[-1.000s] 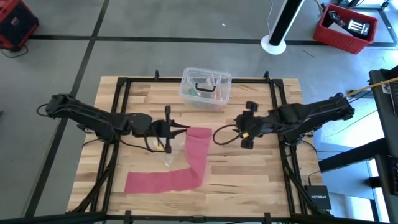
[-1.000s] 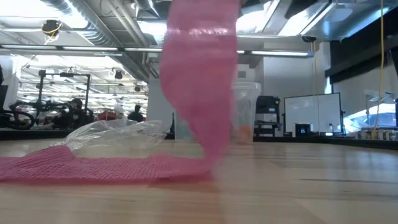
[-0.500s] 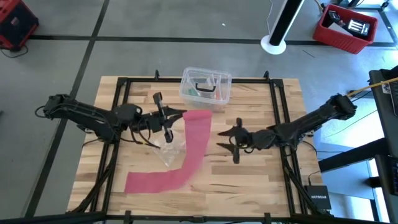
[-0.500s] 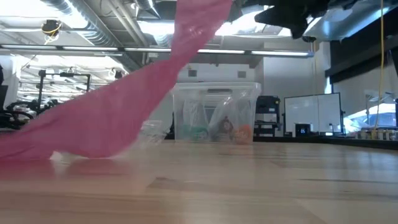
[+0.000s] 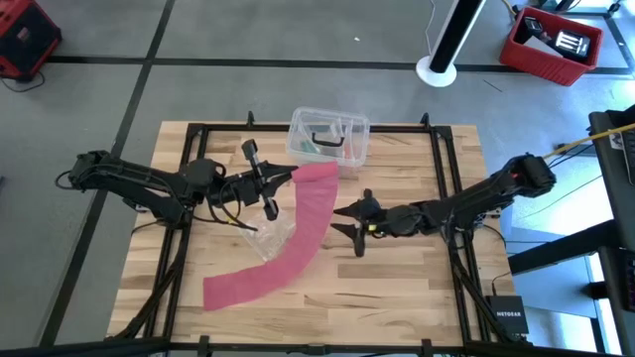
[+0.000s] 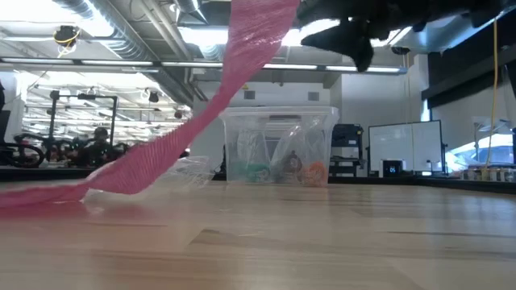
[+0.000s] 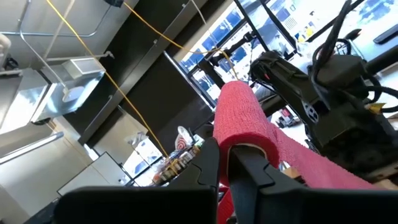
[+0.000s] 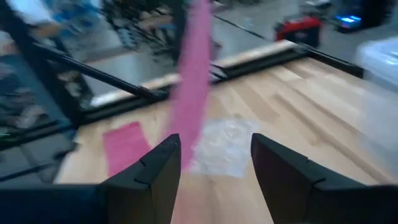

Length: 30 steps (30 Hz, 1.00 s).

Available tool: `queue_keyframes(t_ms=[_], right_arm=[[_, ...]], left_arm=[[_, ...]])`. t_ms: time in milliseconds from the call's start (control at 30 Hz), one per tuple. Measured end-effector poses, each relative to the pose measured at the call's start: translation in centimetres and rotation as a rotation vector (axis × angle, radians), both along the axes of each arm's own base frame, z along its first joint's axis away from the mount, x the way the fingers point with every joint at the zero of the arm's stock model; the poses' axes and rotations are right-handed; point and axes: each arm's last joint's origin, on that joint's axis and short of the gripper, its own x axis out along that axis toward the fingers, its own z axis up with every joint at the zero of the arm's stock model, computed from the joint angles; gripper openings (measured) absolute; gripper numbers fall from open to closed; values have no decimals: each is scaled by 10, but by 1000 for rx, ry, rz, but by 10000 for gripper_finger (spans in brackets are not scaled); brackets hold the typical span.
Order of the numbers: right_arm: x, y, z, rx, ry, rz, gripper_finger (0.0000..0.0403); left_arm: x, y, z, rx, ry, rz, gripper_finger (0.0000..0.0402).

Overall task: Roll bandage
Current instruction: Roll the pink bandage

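The left hand (image 5: 281, 179) was clamped on the upper end of the bandage (image 5: 298, 233), which draped toward seven o'clock onto the tabletop (image 5: 397, 288). The right hand (image 5: 342, 220) hovered at its three o'clock, fingers apart and empty. Soft, light and limp, the strip would likely sag unless taken by its edge near the lifted end.

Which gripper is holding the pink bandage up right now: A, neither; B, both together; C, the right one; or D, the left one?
D: the left gripper is shut on the end of the bandage, while the right gripper stands open beside it.
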Motion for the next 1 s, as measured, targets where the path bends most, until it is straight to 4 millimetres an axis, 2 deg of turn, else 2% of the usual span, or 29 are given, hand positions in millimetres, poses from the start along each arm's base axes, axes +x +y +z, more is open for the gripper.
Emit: queue_keyframes(t_ms=[133, 300, 533, 633, 767, 800, 900, 1000], right_arm=[[5, 4, 0, -2, -52, 58, 198], [9, 3, -8, -39, -42, -11, 198], [28, -4, -23, -60, -144, -71, 192], [32, -7, -31, -104, -123, -80, 149], [30, -5, -30, -219, -102, -71, 31], [28, -4, -28, -261, -96, -60, 16], [16, -4, -7, -362, -81, -45, 18], [-4, -9, 18, -426, -37, -16, 6]], left_arm=[[0, 0, 0, 2, 3, 1, 11], [0, 0, -1, -14, 3, -4, 11], [0, 0, 0, -33, -3, -9, 12], [0, 0, 0, -34, -10, -10, 12], [0, -1, 2, -49, -28, -16, 12], [-1, -1, 2, -46, -31, -15, 13], [-2, 0, 9, -23, -67, -6, 13], [-6, 0, 28, 6, -112, 5, 13]])
